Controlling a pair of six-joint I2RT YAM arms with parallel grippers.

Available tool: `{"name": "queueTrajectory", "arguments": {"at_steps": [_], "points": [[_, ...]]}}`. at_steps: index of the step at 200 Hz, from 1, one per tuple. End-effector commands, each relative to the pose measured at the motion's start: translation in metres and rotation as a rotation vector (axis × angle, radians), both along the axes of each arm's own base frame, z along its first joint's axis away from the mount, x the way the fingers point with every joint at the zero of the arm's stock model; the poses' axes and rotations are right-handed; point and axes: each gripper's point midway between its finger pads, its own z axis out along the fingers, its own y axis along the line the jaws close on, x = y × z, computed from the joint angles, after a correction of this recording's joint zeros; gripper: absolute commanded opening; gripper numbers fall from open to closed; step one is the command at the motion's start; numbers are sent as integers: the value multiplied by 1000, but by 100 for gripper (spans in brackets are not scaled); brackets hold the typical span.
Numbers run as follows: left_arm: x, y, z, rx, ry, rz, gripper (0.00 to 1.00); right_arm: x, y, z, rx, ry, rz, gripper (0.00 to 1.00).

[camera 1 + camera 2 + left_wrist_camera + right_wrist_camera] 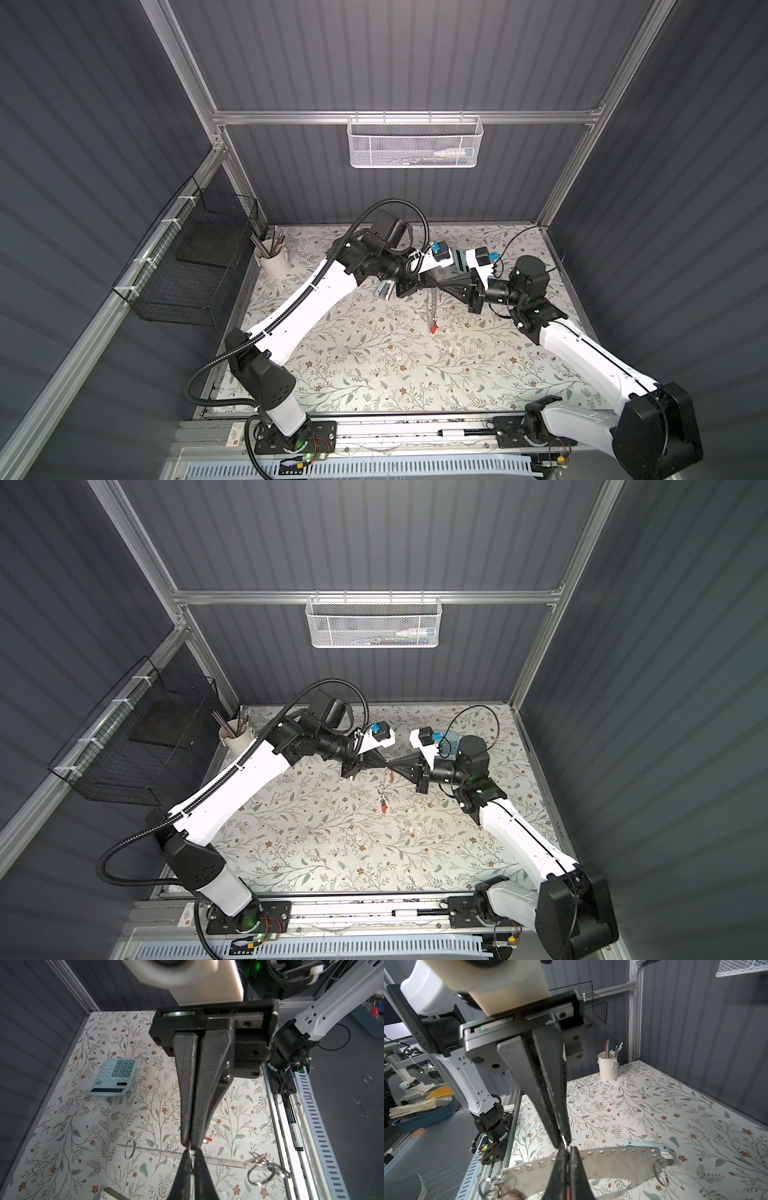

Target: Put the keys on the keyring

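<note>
In both top views my left gripper point(432, 286) and right gripper point(441, 286) meet tip to tip above the table's middle, both shut. The keyring point(612, 1161), a gray plate with holes along its rim, hangs tilted just under the tips, and my left gripper pinches at its rim. My right gripper is shut on a small metal loop point(564, 1139) right at the meeting point. One red key point(392, 776) dangles beside the right fingertips. Another key point(433, 328) hangs with metal rings at the plate's low end.
A pale blue calculator point(113, 1078) lies near the far right of the floral table. A pale blue stapler point(383, 289) sits under the left arm. A white pencil cup point(272, 259) stands at the back left beside a black wire basket point(187, 266).
</note>
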Motion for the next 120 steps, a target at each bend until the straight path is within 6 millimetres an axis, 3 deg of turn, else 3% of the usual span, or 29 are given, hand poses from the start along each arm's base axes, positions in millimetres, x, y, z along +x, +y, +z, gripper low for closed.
{"name": "queueTrajectory", "arguments": {"at_steps": [1, 46, 56, 95, 100, 120], "points": [[0, -5, 0, 4, 2, -8, 0, -6, 3, 2, 4, -18, 31, 0], [1, -8, 10, -45, 0, 20, 0, -6, 1, 3, 6, -14, 17, 0], [1, -7, 13, -60, -6, 33, 0, -3, 0, 3, 8, -4, -9, 12], [1, -6, 27, -140, -36, 64, 0, 9, -15, 14, 91, 57, -107, 18], [1, -6, 28, -153, -35, 68, 0, 5, -19, 23, 113, 36, -115, 18], [-1, -8, 36, -219, -35, 81, 0, 8, -29, 29, 151, 73, -163, 28]]}}
